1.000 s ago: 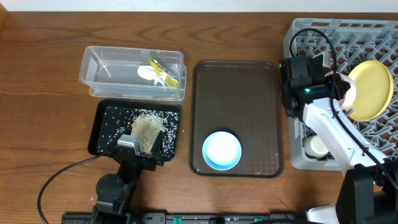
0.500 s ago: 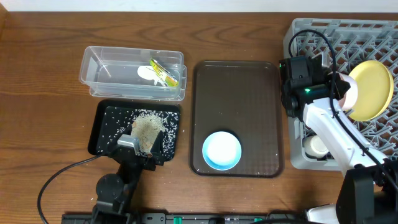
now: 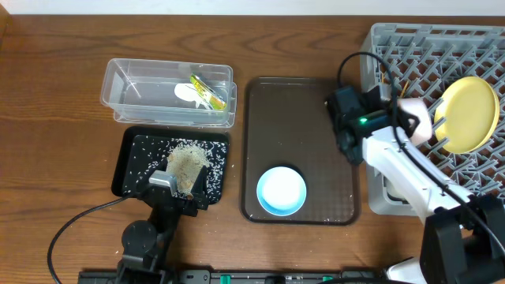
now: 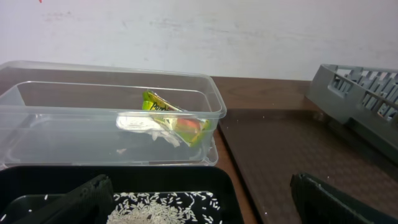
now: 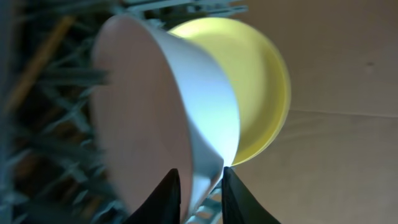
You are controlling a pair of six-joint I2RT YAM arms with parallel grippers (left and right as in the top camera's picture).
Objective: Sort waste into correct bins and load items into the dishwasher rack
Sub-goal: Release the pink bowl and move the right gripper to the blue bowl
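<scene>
You get even, soft light overhead with faint shadows, whereas the right wrist view is dim and close, its pinkish-white bowl (image 5: 155, 118) and dishwasher rack (image 5: 43, 93) blurred.

rack (image 3: 387, 35) cropped right, pink bowl (image 5: 143, 112) blurred

The wooden table (image 3: 47, 95) carries a clear tub (image 3: 134, 91), black tray (image 3: 118, 178), brown tray (image 3: 300, 118) and grey rack (image 3: 410, 39).
</scene>
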